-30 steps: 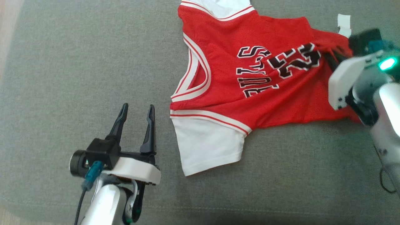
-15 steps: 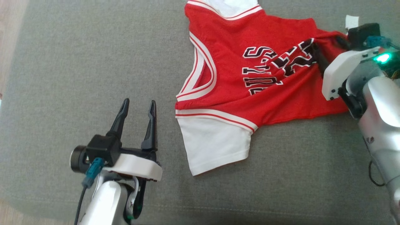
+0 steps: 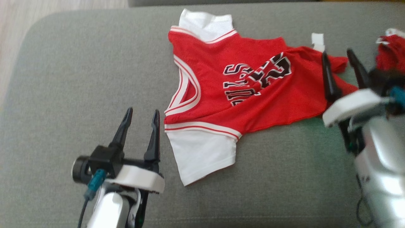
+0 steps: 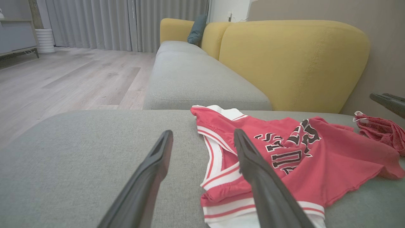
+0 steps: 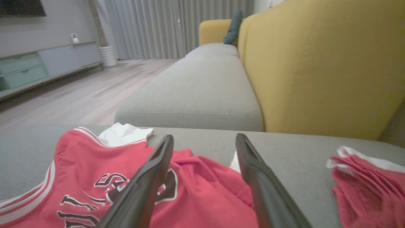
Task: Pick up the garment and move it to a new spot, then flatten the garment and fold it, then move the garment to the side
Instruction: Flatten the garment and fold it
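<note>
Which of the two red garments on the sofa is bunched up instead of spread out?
The small red garment at the head view's far right, past the right end effector; the lettered jersey lies spread out.

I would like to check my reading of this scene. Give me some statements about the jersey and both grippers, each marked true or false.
1. The right gripper is open and holds nothing. True.
2. The jersey hangs in the air. False: it lies on the grey cushion, spread out and wrinkled.
3. The left gripper is shut on the white sleeve. False: it is open, beside the jersey and gripping nothing.
4. A second red garment lies at the robot's right of the jersey. True.
</note>
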